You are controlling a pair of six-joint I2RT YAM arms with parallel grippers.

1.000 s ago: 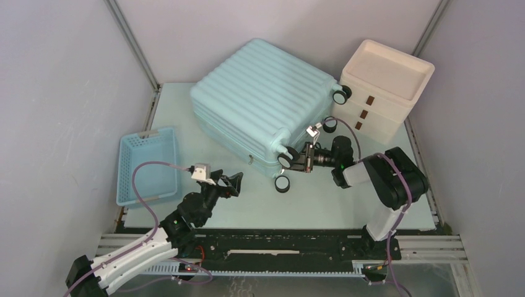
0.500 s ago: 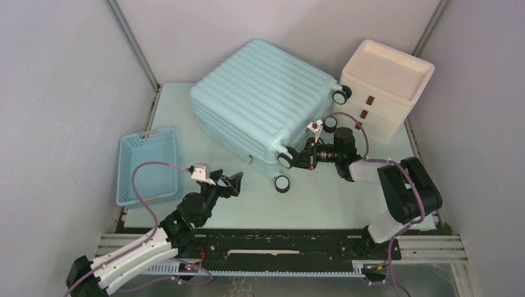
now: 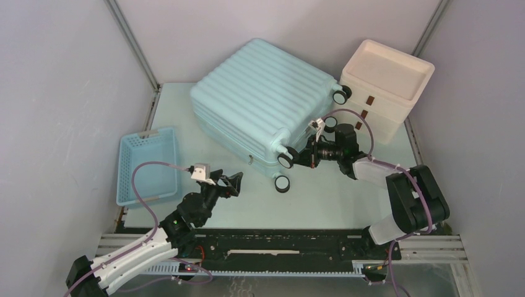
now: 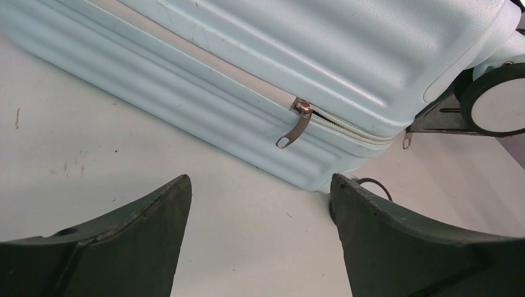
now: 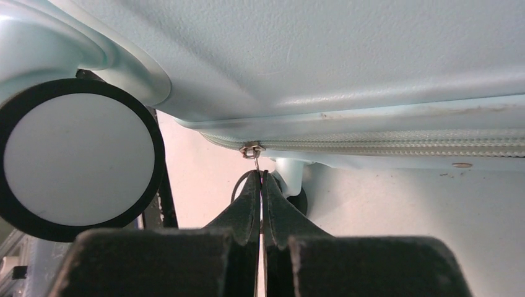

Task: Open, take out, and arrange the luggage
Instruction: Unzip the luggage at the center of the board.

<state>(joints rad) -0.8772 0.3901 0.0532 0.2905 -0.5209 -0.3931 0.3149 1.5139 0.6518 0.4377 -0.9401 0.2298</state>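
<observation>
The pale mint luggage (image 3: 260,93) lies flat on the table, lid closed, its wheeled end facing right. My right gripper (image 3: 301,154) sits at that end between the wheels. In the right wrist view the gripper (image 5: 260,176) is shut on the thin metal zip pull (image 5: 252,150) hanging from the zip line, beside a black-and-white wheel (image 5: 77,159). My left gripper (image 3: 234,180) hovers open over the table in front of the luggage. In its wrist view the gripper (image 4: 260,179) holds nothing and faces a second zip pull (image 4: 296,122), a short way off.
A small blue slatted basket (image 3: 148,166) stands at the left by the wall. A cream-white box with brown drawer tabs (image 3: 384,86) stands at the back right, close to the luggage's far wheels. Grey walls close in on both sides.
The right arm's elbow has swung out to the right, and its wrist has shifted slightly farther back along the wheeled end, still shut on the zip pull. The left arm has not moved.
</observation>
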